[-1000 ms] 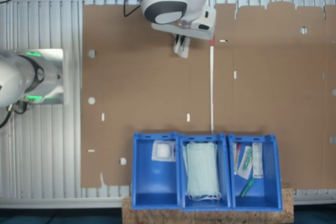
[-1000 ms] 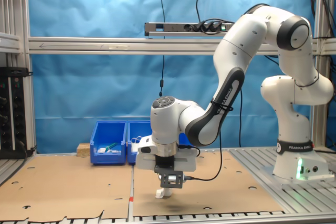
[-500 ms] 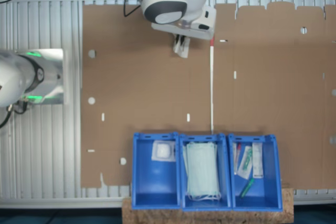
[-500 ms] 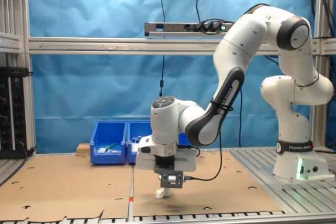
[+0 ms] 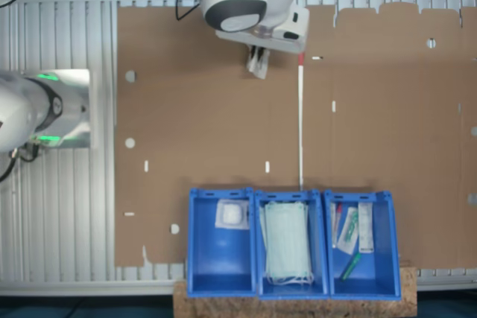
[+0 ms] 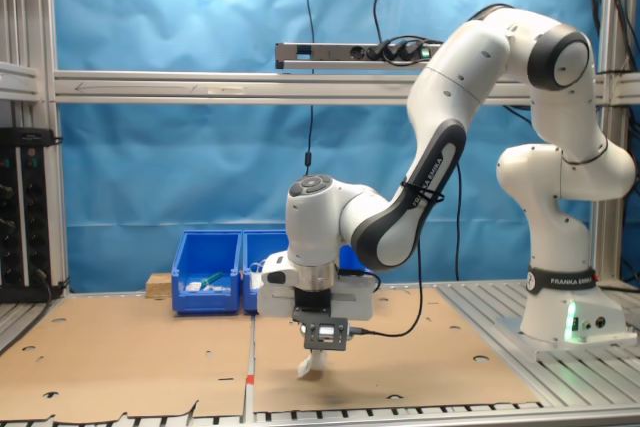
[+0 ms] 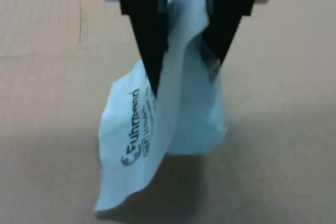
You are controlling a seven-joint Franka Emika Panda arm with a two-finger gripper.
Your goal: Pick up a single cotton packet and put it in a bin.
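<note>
Fingers [image 7: 149, 35] pinch cotton packet [image 7: 157, 135] in wrist view, crumpled.

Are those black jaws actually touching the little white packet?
Touching. In the wrist view the jaws of the gripper pinch the packet between them.

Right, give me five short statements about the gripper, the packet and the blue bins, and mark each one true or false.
1. The gripper is shut on a whitish translucent cotton packet. True.
2. The held packet hangs above the brown cardboard sheet. True.
3. The gripper hovers directly over the row of blue plastic bins. False: in the first exterior view it is far across the cardboard from them.
4. The middle bin holds pale green face masks. True.
5. All three bins are empty. False: each holds items, including a white packet.
</note>
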